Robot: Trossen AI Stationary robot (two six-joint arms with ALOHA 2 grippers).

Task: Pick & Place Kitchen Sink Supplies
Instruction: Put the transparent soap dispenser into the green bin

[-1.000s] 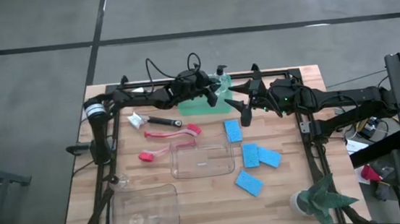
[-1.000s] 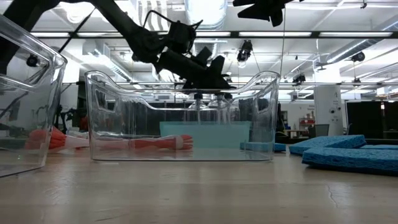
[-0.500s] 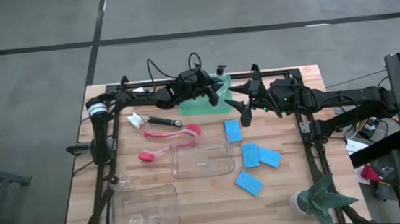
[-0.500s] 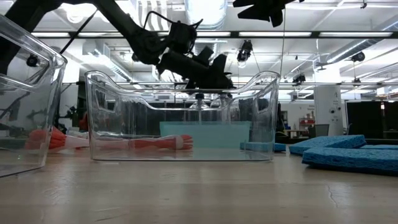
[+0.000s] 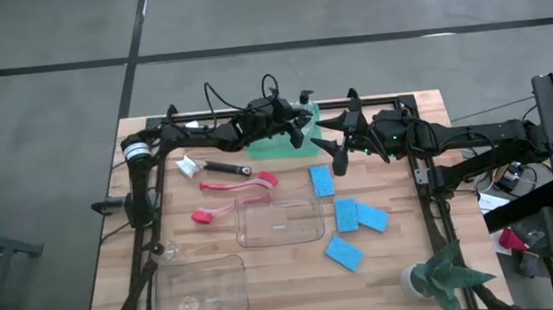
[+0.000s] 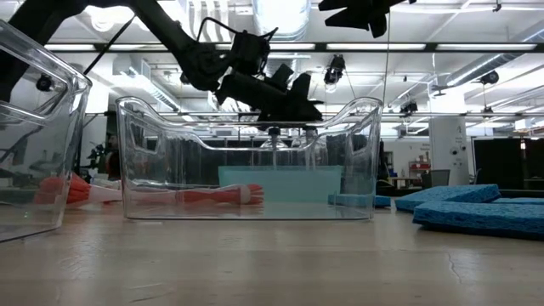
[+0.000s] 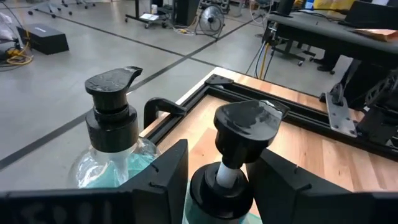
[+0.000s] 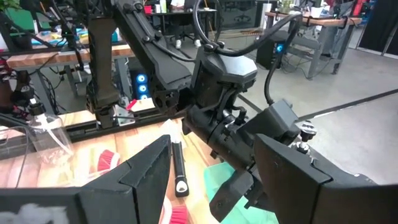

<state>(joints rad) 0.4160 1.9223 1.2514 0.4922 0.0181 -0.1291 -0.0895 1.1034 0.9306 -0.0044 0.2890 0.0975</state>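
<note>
Little has moved: the left gripper [image 7: 214, 180] still straddles a pump bottle [image 7: 239, 155] at upper centre, apparently not yet clenched; right gripper [image 5: 328, 146] waits released.

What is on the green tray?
Two clear pump bottles with black tops show under the left gripper; its fingers straddle one. The arm covers part of the green tray.

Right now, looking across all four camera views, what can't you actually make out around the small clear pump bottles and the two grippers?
- Left gripper: in the left wrist view its fingers flank a small clear pump bottle with black top; contact is cut off by the bottom edge.
- High view: the bottles on the translucent green tray are hidden under the left arm; their count is unclear.
- Low view: the clear plastic bin blurs the bottles behind it.
- Right gripper: open and empty.
</note>
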